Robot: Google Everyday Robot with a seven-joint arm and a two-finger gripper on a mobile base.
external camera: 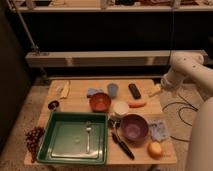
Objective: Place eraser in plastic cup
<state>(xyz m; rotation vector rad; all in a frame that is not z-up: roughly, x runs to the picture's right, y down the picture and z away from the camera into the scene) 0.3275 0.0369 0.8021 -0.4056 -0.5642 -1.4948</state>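
The claw (163, 85) hangs at the bench (75, 102) edge, spread apart, holding nothing. The eraser (134, 90) lies near it, farther in, its long way running front to back, with the plastic cup (113, 90) just beyond.

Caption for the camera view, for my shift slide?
End effector near the far corner of the table; eraser lying apart from the blue plastic cup, not yet grasped.

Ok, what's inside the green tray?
A fork lies in the tray; the rest of its floor is bare. Only the strip beneath the fork is hidden. The pincer hangs open at the table's far right corner.
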